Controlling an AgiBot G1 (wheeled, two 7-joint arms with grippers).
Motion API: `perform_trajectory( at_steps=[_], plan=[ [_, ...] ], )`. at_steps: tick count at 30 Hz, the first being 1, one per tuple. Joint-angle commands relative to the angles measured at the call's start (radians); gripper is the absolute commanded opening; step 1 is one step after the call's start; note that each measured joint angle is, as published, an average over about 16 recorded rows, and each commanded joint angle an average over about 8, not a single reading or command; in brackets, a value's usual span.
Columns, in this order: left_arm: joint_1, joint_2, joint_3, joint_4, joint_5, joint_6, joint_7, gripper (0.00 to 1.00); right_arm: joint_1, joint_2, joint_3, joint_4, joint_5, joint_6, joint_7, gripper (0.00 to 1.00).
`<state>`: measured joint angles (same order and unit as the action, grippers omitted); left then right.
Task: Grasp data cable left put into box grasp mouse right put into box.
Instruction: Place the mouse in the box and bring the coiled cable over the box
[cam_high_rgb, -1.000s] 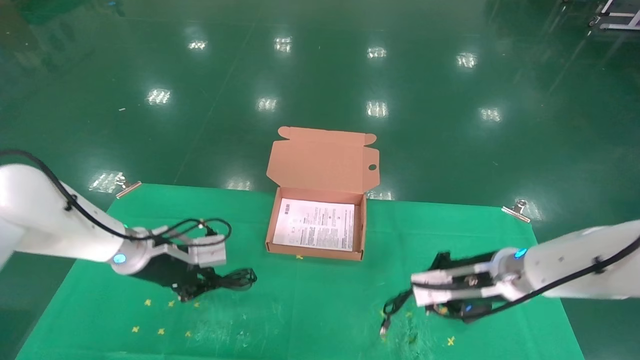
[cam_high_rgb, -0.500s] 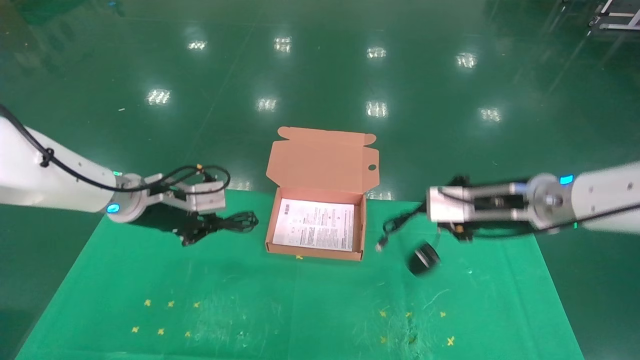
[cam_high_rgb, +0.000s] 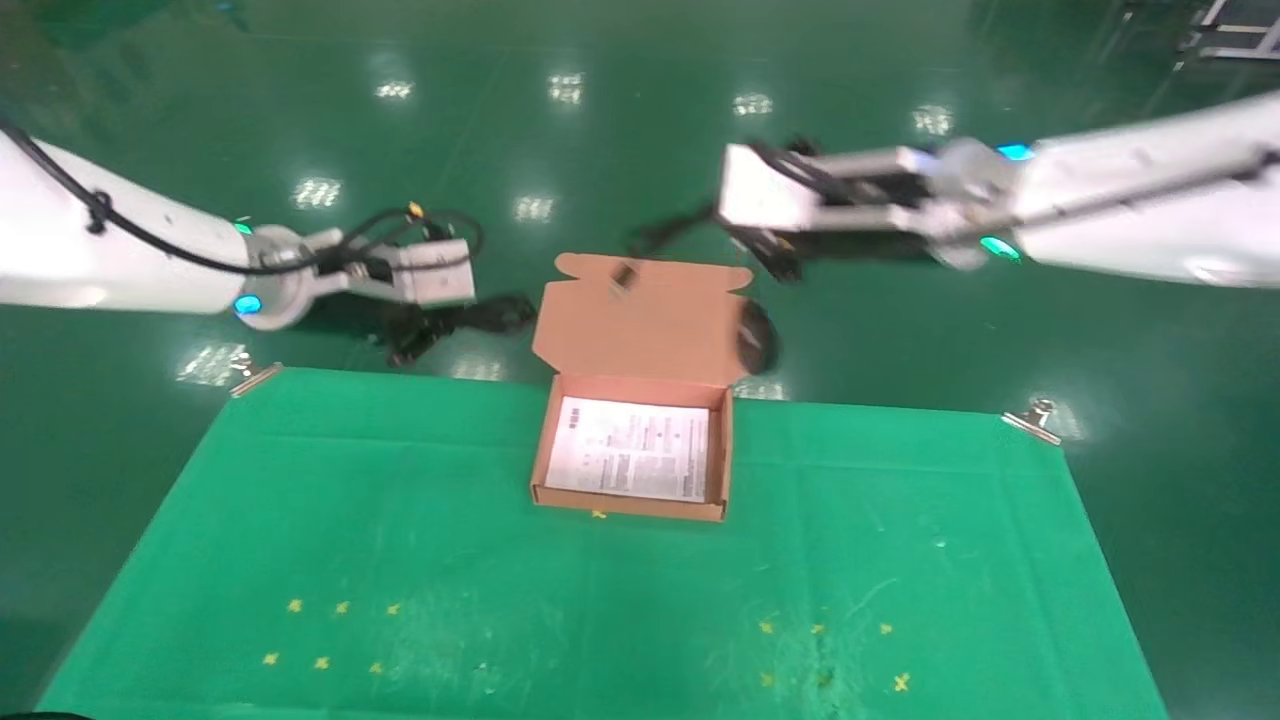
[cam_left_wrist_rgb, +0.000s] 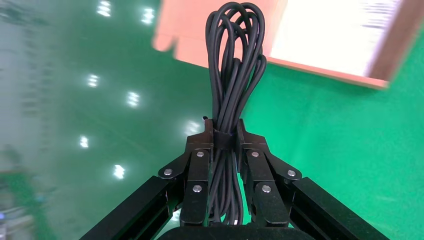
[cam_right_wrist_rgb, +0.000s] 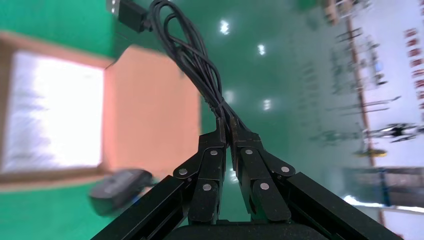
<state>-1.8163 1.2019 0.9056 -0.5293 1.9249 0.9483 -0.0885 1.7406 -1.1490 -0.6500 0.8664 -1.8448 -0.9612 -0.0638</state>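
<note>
Evidently both arms were in the carrying step, each with its load lifted clear of the green surface (cam_high_rgb: 400, 560) and the box (cam_high_rgb: 632, 498) not yet filled. The left jaws (cam_left_wrist_rgb: 225, 142) were clamped tight on the data cable (cam_left_wrist_rgb: 234, 75), gripping the bundle at its wrapped middle; its long loops stuck out past the jaw tips toward the open lid of the box, while the rest ran back between the jaws. The right jaws (cam_right_wrist_rgb: 227, 131) were pinched shut on the mouse's thin cord, not on its body: the coils and USB plug (cam_right_wrist_rgb: 123, 11) reached beyond the tips, and the mouse (cam_right_wrist_rgb: 118, 188) dangled below and to 1 side of the jaws, beside the raised lid. Only a white printed sheet (cam_high_rgb: 632, 448) lay in the box.

Next, I judge, each load must be brought over the open tray and lowered. The swinging mouse would probably need steadying, or it could catch the lid or wall.
</note>
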Motion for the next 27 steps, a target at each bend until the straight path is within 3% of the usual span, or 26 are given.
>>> perform_trajectory(
  at_steps=[1,11,19,27],
  plan=[
    [-0.016,0.009,-0.002,0.008,0.005,-0.021,0.006,0.0,0.023,-0.041,0.002,-0.045,0.0,0.029,-0.021,0.0],
    [-0.064,0.054,-0.006,0.083,0.016,-0.08,0.047,0.0,0.121,-0.203,0.017,-0.283,0.091,0.129,-0.164,0.0],
    [-0.082,0.065,-0.001,0.133,0.024,-0.074,0.054,0.0,0.154,-0.22,-0.038,-0.354,0.151,0.158,-0.201,0.0],
    [-0.075,0.057,0.007,0.149,0.034,-0.062,0.048,0.0,0.131,-0.2,-0.071,-0.333,0.174,0.151,-0.192,0.0]
  ],
)
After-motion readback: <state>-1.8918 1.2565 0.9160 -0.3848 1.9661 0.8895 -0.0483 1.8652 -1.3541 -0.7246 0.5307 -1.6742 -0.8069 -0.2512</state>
